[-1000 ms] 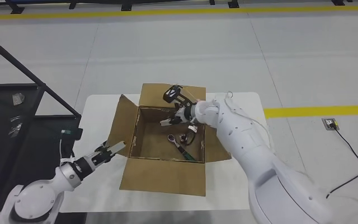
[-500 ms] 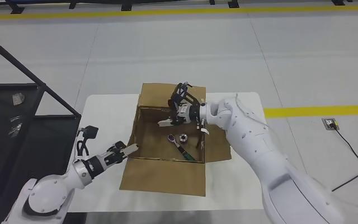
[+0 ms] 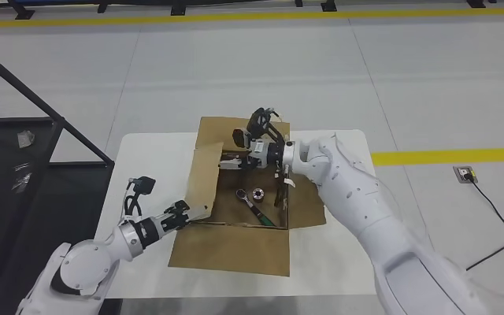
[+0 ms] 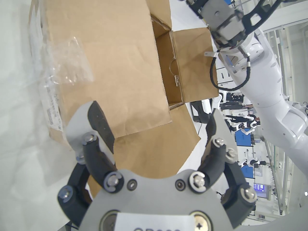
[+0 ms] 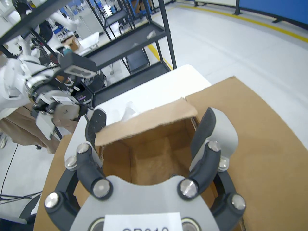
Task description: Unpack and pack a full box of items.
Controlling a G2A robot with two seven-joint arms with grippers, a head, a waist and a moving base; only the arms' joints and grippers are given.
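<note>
Since a second ago our left hand (image 3: 194, 211) has pushed the left flap (image 3: 203, 177) of the box (image 3: 236, 248) from lying outward to leaning in over the opening, its fingers apart. Our right hand (image 3: 227, 163), fingers spread, is over the far side of the box, which sits mid-bench (image 3: 142, 157) with a ratchet (image 3: 252, 201) inside.

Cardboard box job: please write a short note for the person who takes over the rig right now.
Left gripper: fingers open, at the raised left flap of the box.
Right gripper: fingers open, empty, above the box opening.
A small tool lies on the box floor.
Done: left flap leans in over the opening. Left to do: the other three flaps lie outward, so the box is not yet closed.
</note>
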